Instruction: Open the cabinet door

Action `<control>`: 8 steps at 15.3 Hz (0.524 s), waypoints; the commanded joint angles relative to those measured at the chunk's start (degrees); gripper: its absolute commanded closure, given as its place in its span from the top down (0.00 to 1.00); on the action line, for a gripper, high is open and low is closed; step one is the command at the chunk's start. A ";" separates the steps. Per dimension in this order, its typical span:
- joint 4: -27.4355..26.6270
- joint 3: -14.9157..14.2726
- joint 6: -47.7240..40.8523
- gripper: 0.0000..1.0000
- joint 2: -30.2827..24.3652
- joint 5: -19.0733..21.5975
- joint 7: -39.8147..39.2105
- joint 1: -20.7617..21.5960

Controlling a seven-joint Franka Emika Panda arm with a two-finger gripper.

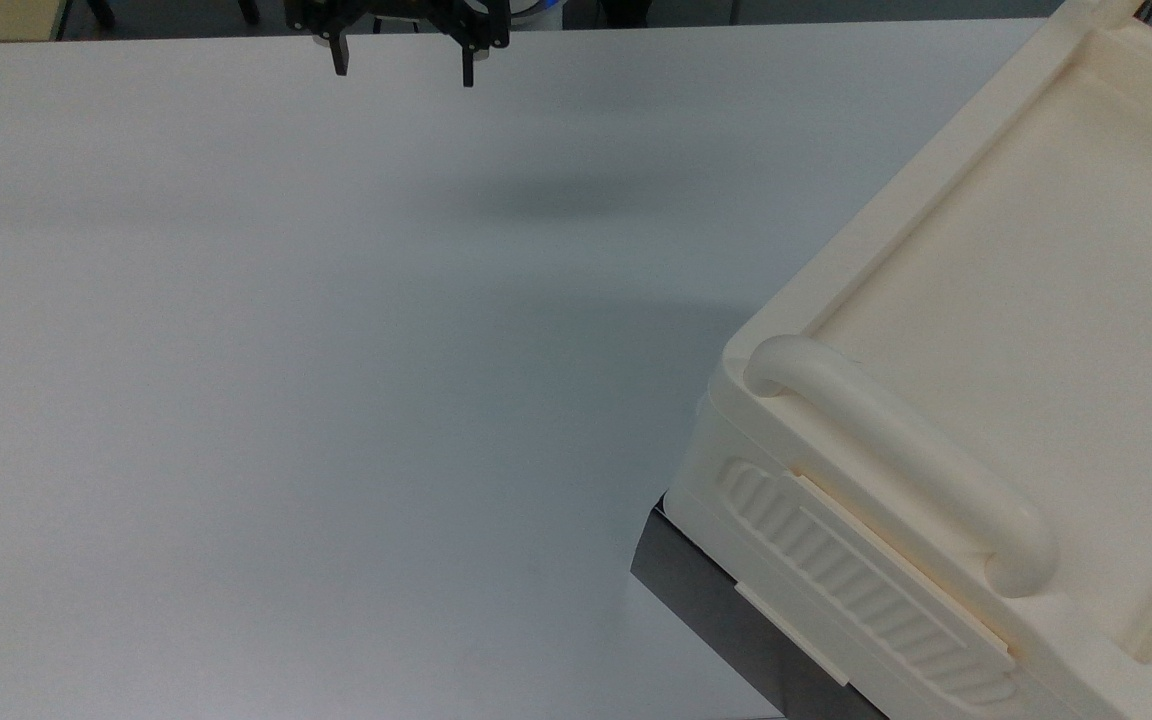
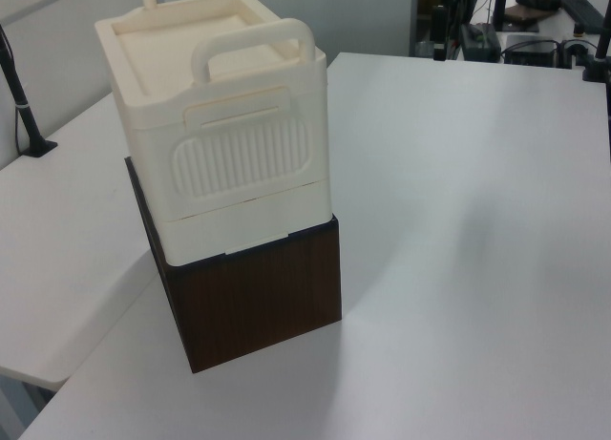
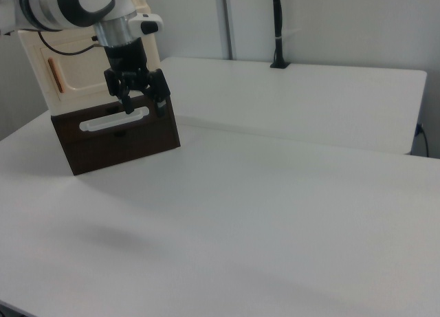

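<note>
We judge nothing done yet: the cabinet door (image 3: 75, 73) looks shut, our gripper (image 3: 142, 100) hanging open-fingered above the table (image 3: 275, 214), well apart from the copper-orange handle (image 3: 55, 75) in the right view.

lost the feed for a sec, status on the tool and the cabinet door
Tool open, empty, hanging above the table. Cabinet door shut, orange handle untouched. Nothing between tool and door.

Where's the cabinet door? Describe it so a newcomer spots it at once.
Find the cream cabinet sitting on the dark brown box at the right view's left. The door is its flat cream face behind the pincer. A small copper-orange bar handle near the right view's left edge marks it; the ribbed side panel has none.
</note>
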 commanded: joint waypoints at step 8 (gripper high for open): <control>-0.56 0.12 -0.43 1.00 -1.05 -0.18 0.16 -0.31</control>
